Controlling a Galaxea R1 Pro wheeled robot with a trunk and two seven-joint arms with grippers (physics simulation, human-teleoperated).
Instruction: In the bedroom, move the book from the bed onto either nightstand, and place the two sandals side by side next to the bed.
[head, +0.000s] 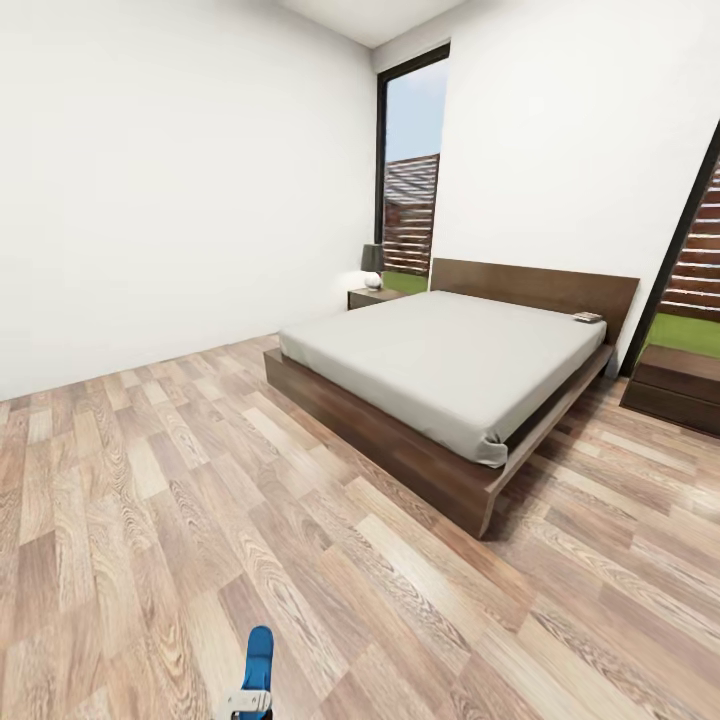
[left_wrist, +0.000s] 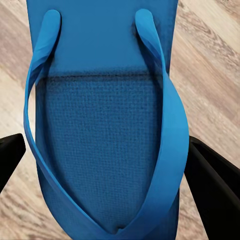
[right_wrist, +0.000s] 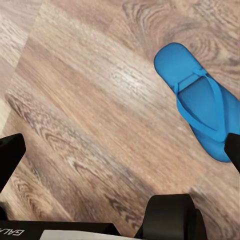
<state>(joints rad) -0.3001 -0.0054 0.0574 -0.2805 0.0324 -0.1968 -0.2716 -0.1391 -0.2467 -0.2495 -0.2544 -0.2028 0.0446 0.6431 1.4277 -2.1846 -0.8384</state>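
Sandal up close at my left gripper (left_wrist: 100, 165), bed (head: 450, 370) ahead.

My left fingers (left_wrist: 212, 190) stand on either side of a blue sandal (left_wrist: 100, 150); I cannot tell whether they pinch it. The right gripper (right_wrist: 120, 150) is spread over bare floor (right_wrist: 90, 100), with the other sandal (right_wrist: 200, 100) lying flat nearby. "GALA" reads on the right wrist. The book (head: 587, 317) lies on the bed's far corner, lettering unreadable, with the headboard behind it and a nightstand (head: 678, 385) near.

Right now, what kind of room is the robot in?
A bedroom, most likely: a large low bed with a wooden headboard, a nightstand carrying a lamp, and a wood-plank floor.
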